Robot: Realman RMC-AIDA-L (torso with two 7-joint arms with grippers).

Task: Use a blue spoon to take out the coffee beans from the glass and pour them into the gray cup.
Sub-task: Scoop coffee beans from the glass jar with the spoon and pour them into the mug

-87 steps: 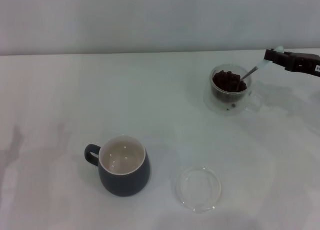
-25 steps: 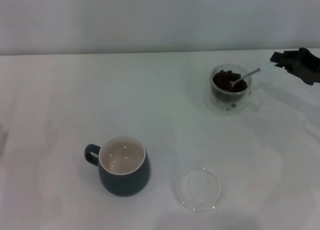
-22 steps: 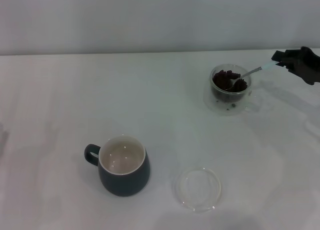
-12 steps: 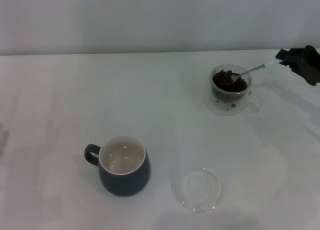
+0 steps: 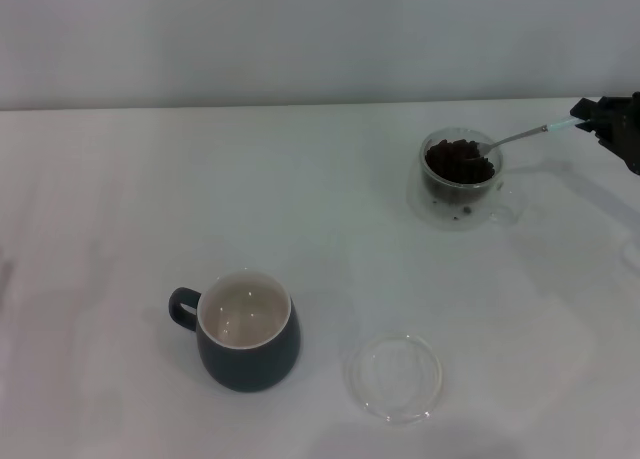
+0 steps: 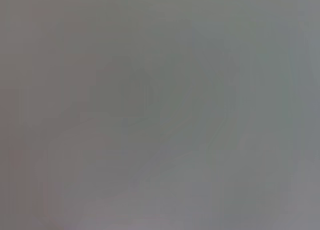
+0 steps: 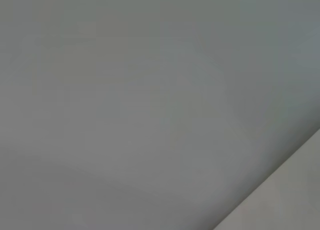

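Near the tabletop's far right edge, the right hand (image 5: 605, 119) pinches the blue spoon (image 5: 525, 134) by its handle tip, bowl over the coffee beans (image 5: 459, 161) in the glass (image 5: 459, 179), probably scooping. The gray cup (image 5: 246, 330) waits near the front edge.

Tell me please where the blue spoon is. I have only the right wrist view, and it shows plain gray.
Observer: In the head view the right pincer holds the blue spoon by the end of its handle, at the table's far right.
Operator: And where is the spoon's bowl?
Observer: It is at the rim of the glass, just over the coffee beans. I cannot tell if it carries any.
Operator: Is the gray cup near?
Observer: No. The gray cup stands far from the glass, nearer the robot and to its left, and I see no beans inside. The left pincer shows in no view.
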